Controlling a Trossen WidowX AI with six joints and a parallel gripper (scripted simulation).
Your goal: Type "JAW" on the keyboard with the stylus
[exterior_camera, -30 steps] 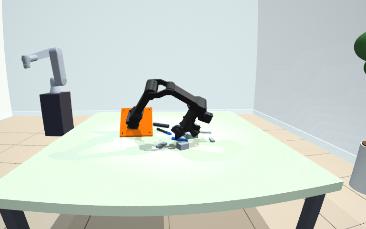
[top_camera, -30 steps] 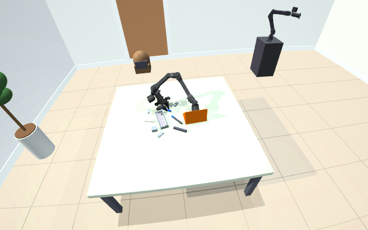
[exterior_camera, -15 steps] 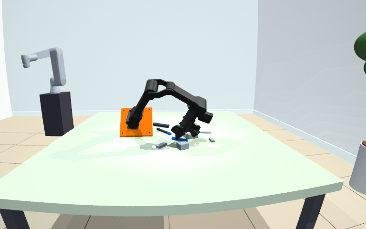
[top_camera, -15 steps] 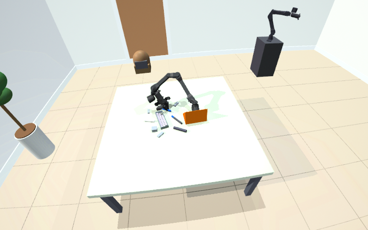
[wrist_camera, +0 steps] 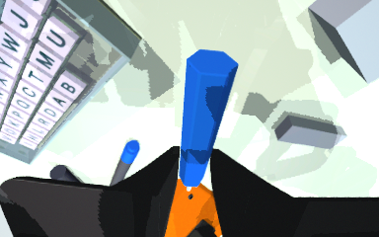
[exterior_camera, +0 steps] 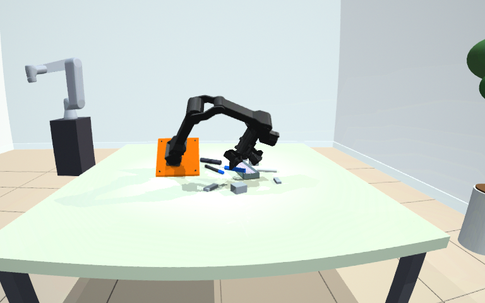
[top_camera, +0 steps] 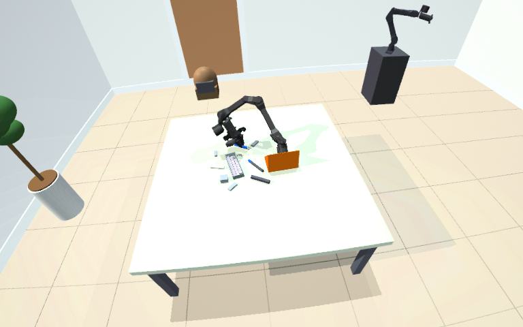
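Note:
My gripper [top_camera: 239, 144] [exterior_camera: 234, 165] [wrist_camera: 194, 154] is shut on the blue stylus [top_camera: 242, 146] [exterior_camera: 236, 169] [wrist_camera: 206, 99]. The stylus lies nearly level between the fingers, with its thick six-sided end toward the top of the wrist view, and is held above the desk. The grey keyboard [top_camera: 234, 165] [exterior_camera: 251, 175] [wrist_camera: 118, 31] lies beside it, at the left in the wrist view. The J key [wrist_camera: 23, 19], the W key [wrist_camera: 10, 44] and the A key [wrist_camera: 65, 97] can be read there. The stylus does not touch the keyboard.
A dark pen with a blue end [top_camera: 256, 165] [exterior_camera: 213, 168] [wrist_camera: 118, 169] and a dark rod [top_camera: 260, 179] [exterior_camera: 211, 161] lie near the orange plate [top_camera: 283, 161] [exterior_camera: 192, 153]. A small grey block [top_camera: 255, 143] [exterior_camera: 210, 187] [wrist_camera: 308, 133] and a larger block [exterior_camera: 238, 187] [wrist_camera: 357, 39] lie near the gripper.

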